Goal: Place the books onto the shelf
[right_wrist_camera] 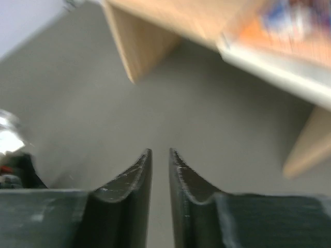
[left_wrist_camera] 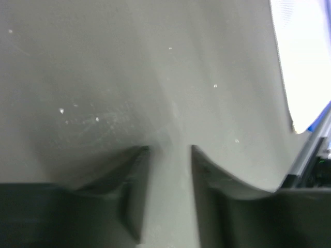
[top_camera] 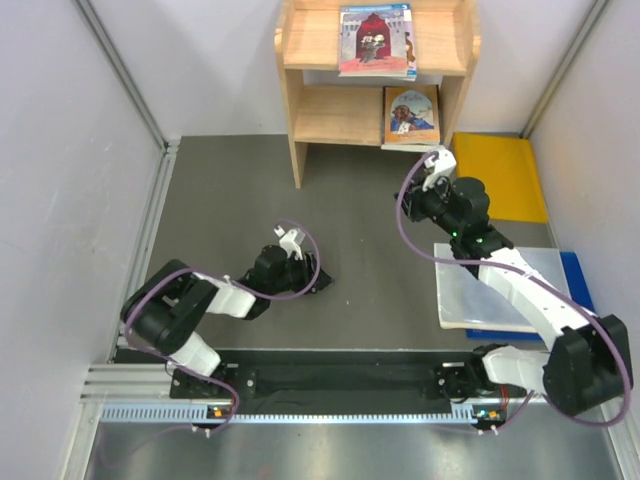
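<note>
Top external: books (top_camera: 375,40) on the shelf (top_camera: 313,42) (titles look illegible); both jaws slightly parted, holding nothing.

Setting: robot lab test cell. Plain white partition panels (top_camera: 60,150) on aluminium framing (top_camera: 122,72) enclose a grey-matted table (top_camera: 230,190); left arm (top_camera: 225,296) and right arm (top_camera: 520,285), cabled, bolted to a slotted rail (top_camera: 330,412) at the near edge.

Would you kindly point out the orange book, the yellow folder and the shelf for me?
Orange book (top_camera: 411,115): top view, cover centre.
Yellow folder (top_camera: 510,170): top view, its middle.
Shelf (top_camera: 292,115): top view, left side panel.
</note>
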